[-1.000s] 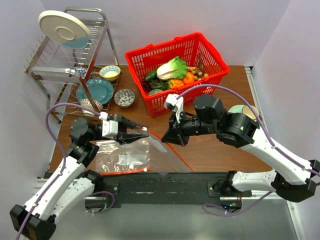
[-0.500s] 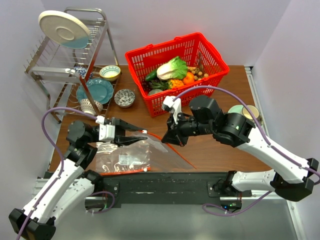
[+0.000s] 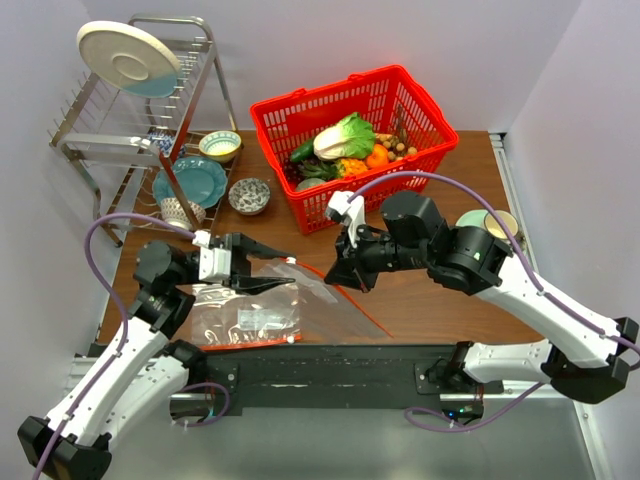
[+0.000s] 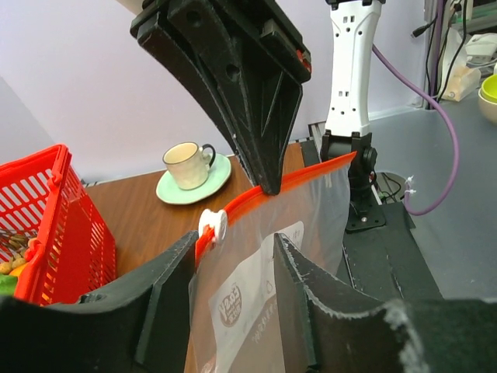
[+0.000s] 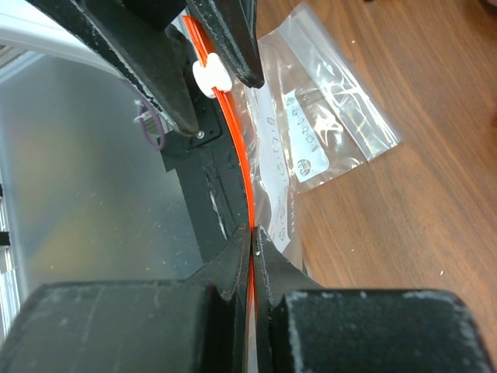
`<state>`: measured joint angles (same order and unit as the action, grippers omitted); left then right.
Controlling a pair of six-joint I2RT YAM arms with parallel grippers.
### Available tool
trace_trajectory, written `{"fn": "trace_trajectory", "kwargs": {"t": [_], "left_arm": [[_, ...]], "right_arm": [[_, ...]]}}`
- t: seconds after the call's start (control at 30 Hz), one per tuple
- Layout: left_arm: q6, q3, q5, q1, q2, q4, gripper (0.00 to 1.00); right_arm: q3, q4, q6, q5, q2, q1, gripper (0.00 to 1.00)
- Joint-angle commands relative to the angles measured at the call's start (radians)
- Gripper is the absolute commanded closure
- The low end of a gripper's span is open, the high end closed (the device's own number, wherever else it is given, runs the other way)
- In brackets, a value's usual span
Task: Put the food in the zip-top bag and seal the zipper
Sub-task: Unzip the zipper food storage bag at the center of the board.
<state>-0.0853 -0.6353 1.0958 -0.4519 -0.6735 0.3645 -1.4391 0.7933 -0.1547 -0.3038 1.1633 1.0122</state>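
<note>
The zip-top bag hangs between my two grippers above the table's near edge. My right gripper is shut on its red-orange zipper, pinching the strip. The white tab sits at the strip's left end. My left gripper is open, with its fingers on either side of the bag's tab end. The cabbage, cucumber and brown nuts lie in the red basket.
A second, alike bag lies flat on the table under the left gripper. A dish rack with a plate, a teal plate and bowls stand at back left. A cup on a saucer stands at right.
My left gripper and my right gripper have stayed about where they were. The hanging bag is spread about as before.
</note>
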Motion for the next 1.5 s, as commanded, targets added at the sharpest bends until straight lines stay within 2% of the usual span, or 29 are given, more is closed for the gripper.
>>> {"fn": "trace_trajectory", "kwargs": {"t": [0.0, 0.2, 0.3, 0.53, 0.67, 0.73, 0.97, 1.07, 1.13, 1.23, 1.33, 1.47], "left_arm": [[-0.002, -0.001, -0.010, 0.001, -0.008, 0.004, 0.55], [0.004, -0.004, -0.019, 0.001, -0.009, -0.009, 0.54], [0.012, -0.006, -0.017, 0.001, -0.008, -0.013, 0.64], [0.018, -0.012, -0.030, 0.001, -0.014, -0.030, 0.74], [0.018, -0.018, -0.037, 0.001, -0.020, -0.038, 0.94], [0.012, -0.026, -0.046, 0.001, -0.023, -0.047, 1.00], [-0.045, -0.089, -0.016, 0.001, -0.107, -0.113, 1.00], [-0.048, -0.116, -0.001, 0.001, -0.150, -0.153, 1.00], [-0.056, -0.122, 0.001, 0.001, -0.169, -0.162, 1.00], [-0.062, -0.127, -0.001, 0.001, -0.176, -0.167, 1.00], [-0.062, -0.124, -0.001, 0.001, -0.170, -0.165, 1.00], [-0.059, -0.121, -0.008, 0.001, -0.161, -0.162, 1.00]], "right_arm": [[-0.024, -0.005, 0.020, 0.019, -0.037, -0.004, 1.00], [-0.014, -0.005, 0.020, 0.020, -0.042, -0.004, 1.00], [-0.012, -0.003, 0.021, 0.026, -0.045, -0.003, 1.00], [-0.006, -0.003, 0.023, 0.035, -0.053, -0.004, 1.00], [0.002, -0.005, 0.029, 0.026, -0.053, -0.004, 1.00], [0.009, -0.008, 0.044, 0.008, -0.050, -0.004, 0.89], [0.049, -0.103, 0.118, -0.031, -0.065, -0.004, 0.46], [0.080, -0.164, 0.148, -0.054, -0.085, -0.003, 0.36], [0.115, -0.216, 0.208, -0.064, -0.093, -0.003, 0.35], [0.216, -0.342, 0.283, -0.110, -0.138, -0.003, 0.38], [0.275, -0.459, 0.268, -0.046, -0.180, -0.004, 0.38], [0.279, -0.496, 0.271, 0.028, -0.177, -0.003, 0.39]]}}
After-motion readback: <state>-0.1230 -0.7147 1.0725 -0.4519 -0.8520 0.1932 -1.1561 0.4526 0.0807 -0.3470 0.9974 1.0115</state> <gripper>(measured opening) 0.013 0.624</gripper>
